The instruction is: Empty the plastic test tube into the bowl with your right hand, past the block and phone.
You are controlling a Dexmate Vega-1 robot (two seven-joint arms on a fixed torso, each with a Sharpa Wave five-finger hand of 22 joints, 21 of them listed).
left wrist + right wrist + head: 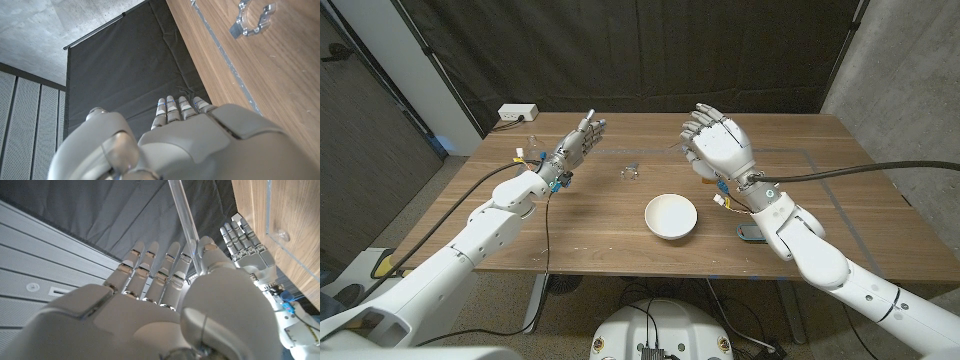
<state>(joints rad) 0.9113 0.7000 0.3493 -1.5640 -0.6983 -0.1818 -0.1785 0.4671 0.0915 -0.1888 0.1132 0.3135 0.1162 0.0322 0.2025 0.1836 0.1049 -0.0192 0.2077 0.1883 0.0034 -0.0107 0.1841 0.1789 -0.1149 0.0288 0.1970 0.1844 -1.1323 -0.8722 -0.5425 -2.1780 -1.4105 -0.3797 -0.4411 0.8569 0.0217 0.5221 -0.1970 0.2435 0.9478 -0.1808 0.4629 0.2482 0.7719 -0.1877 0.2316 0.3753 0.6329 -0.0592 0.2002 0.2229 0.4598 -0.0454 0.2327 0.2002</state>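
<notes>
The right hand point(720, 143), upper centre-right of the frame, pinches the clear plastic test tube point(186, 222) between thumb and fingers. The white bowl point(670, 216) sits on the counter point(820, 200) below-left of it. The left hand point(575, 145) hovers with fingers straight, holding nothing.

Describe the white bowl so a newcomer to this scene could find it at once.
Start at the wooden table and look to its middle, near the front edge. The white bowl sits there between the two arms; it is the one round, opaque white thing, unlike the small clear pieces behind it.

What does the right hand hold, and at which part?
The right hand pinches the clear plastic test tube near one end, between thumb and finger.
</notes>
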